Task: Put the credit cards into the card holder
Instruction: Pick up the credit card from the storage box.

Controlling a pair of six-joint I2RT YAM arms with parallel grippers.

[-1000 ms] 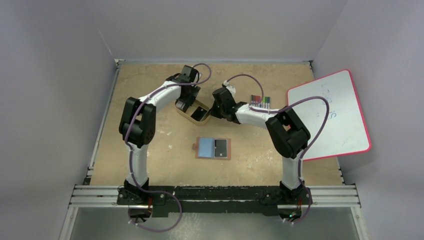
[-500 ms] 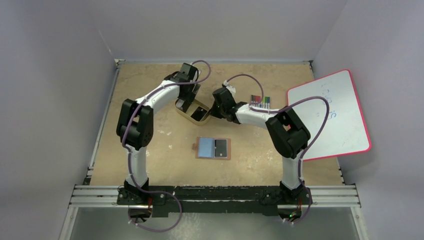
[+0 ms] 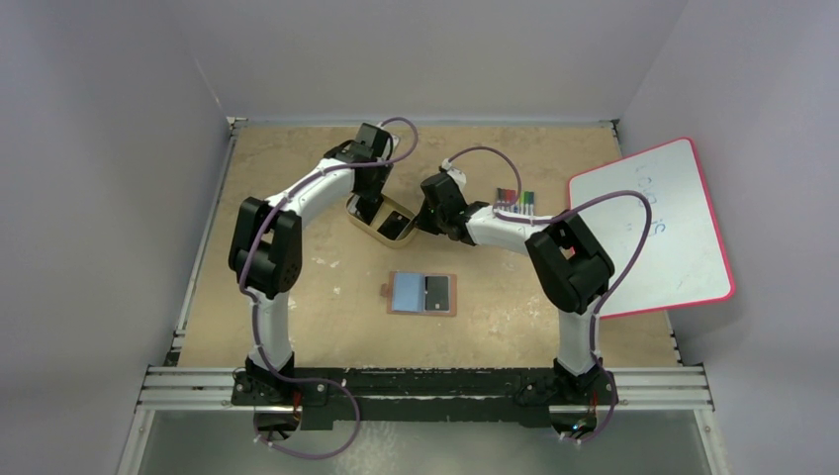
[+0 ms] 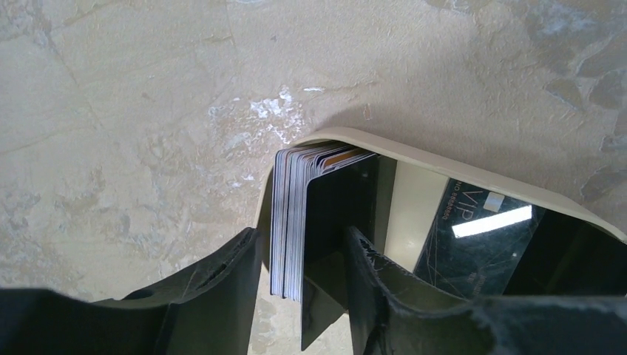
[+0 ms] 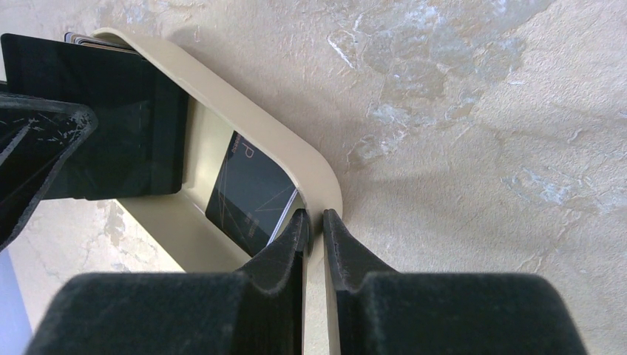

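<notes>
Over toward the far middle of the table (image 3: pixel 336 317), the left gripper (image 4: pixel 303 235) has its scuffed matte-black fingers spread either side of a stack of cards (image 4: pixel 288 222). The stack stands on edge at one rounded end of the tray (image 4: pixel 444 159). You can see the thin white and grey edges packed tight, plus one orange-ish one, with a glossy black card on the face nearest the inner finger. The outer finger sits right at the tray wall. Honestly can't tell if it's actually squeezing the stack or just straddling it.

Lying flat on the tray floor just beside the stack is a VIP card (image 4: pixel 480 237), shiny black with fine scratches and pale lettering.

The right gripper (image 5: pixel 314 218) is pinched nearly shut on the tray's other end, with the smooth cream rim clamped between its fingertips. The tray is an oval, tan plastic-looking thing with low walls.

The wallet (image 3: pixel 423 294) is well apart from all that, nearer the front edge and about centre. It lies open and flat, with a brown border, a blue-grey left half and a dark rectangle on the right half.

Markers (image 3: pixel 516 201) sit toward the far right, and a red-rimmed whiteboard (image 3: pixel 653 228) leans at the right edge. The tabletop is mottled beige, kind of stone-patterned.
</notes>
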